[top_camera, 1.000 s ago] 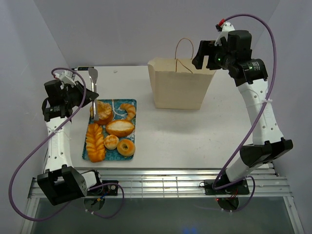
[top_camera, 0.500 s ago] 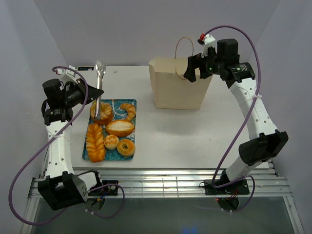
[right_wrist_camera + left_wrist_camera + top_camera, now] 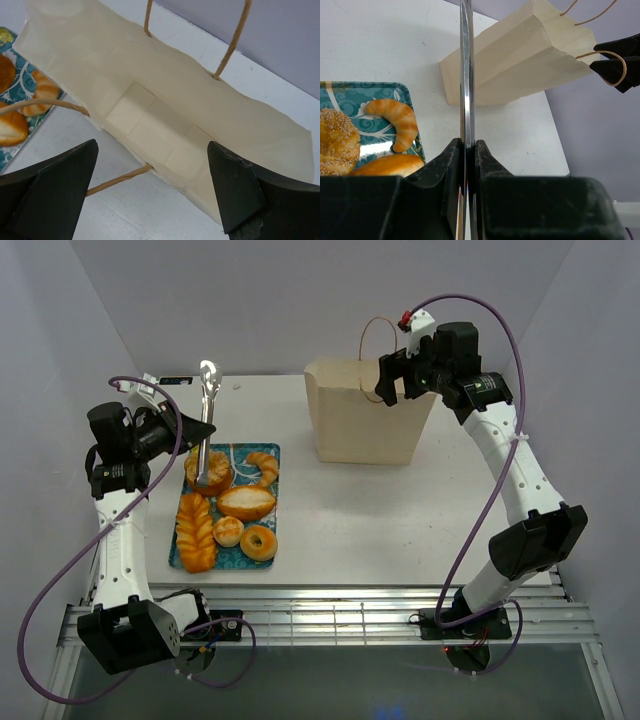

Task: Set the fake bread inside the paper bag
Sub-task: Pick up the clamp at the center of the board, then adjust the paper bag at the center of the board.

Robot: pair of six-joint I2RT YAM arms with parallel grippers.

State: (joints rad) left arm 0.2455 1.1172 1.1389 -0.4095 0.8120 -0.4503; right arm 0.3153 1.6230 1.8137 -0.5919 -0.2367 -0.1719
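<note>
Several glossy pastries lie on a teal tray (image 3: 237, 455): braided loaf (image 3: 196, 531), croissant (image 3: 264, 466), oval roll (image 3: 246, 503), small bun (image 3: 228, 531), ring bagel (image 3: 259, 542), round pastry (image 3: 210, 468). My left gripper (image 3: 200, 426) is shut on metal tongs (image 3: 206, 410), whose tips point down at the round pastry. The tongs (image 3: 466, 75) look pressed together between the fingers (image 3: 466, 150). The paper bag (image 3: 365, 425) stands upright and open at the back. My right gripper (image 3: 390, 380) is open and empty over its right rim. The bag's inside (image 3: 165, 100) holds nothing, and one handle cord (image 3: 115, 180) runs between the fingers.
The tray sits at the table's left, near the front edge. The bag's far handle (image 3: 378, 340) stands up above its rim. White walls close in the table on the left, right and back. A croissant (image 3: 45, 92) and the tray corner show left of the bag.
My right gripper moved left and down to the bag's near handle. My left arm swung the tongs more upright, with their tips staying over the round pastry.
</note>
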